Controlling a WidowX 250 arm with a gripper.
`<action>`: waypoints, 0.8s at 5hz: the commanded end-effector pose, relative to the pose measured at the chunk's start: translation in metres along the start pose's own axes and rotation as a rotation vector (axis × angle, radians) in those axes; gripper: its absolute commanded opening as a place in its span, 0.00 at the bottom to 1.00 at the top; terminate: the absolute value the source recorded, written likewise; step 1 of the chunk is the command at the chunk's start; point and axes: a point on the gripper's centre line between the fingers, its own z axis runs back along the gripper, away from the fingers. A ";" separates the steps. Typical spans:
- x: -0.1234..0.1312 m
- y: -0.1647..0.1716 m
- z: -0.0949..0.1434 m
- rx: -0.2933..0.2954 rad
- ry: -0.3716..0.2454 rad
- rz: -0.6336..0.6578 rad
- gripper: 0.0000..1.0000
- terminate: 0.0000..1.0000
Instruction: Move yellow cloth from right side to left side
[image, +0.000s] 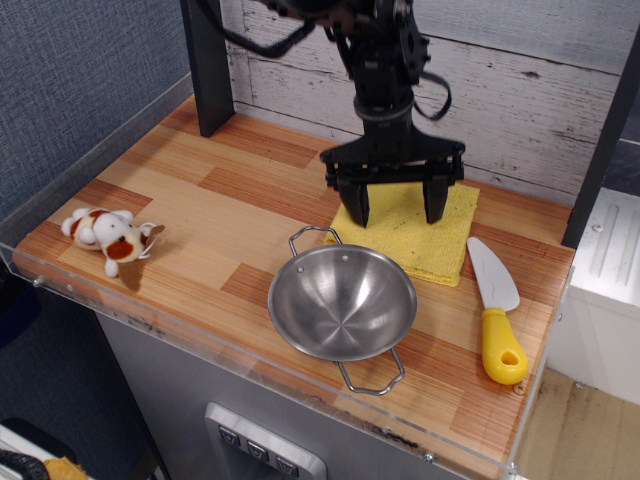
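Observation:
The yellow cloth (412, 240) lies flat and folded on the right half of the wooden tabletop, just behind the steel bowl (342, 302). My gripper (398, 215) hangs straight over the cloth with its two black fingers spread wide apart, one near the cloth's left edge (360, 205) and one toward its right (436, 200). The fingertips are at or just above the fabric. The gripper is open and holds nothing. The arm hides part of the cloth's far edge.
A white knife with a yellow handle (497, 320) lies right of the cloth. A small plush dog (110, 238) lies at the left front. A dark post (208, 65) stands at the back left. A clear raised rim (90, 295) edges the table.

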 end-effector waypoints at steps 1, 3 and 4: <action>0.003 -0.009 -0.005 0.004 -0.012 -0.015 1.00 0.00; -0.005 0.012 -0.002 0.059 -0.002 0.023 1.00 0.00; -0.004 0.029 0.002 0.095 -0.007 0.044 1.00 0.00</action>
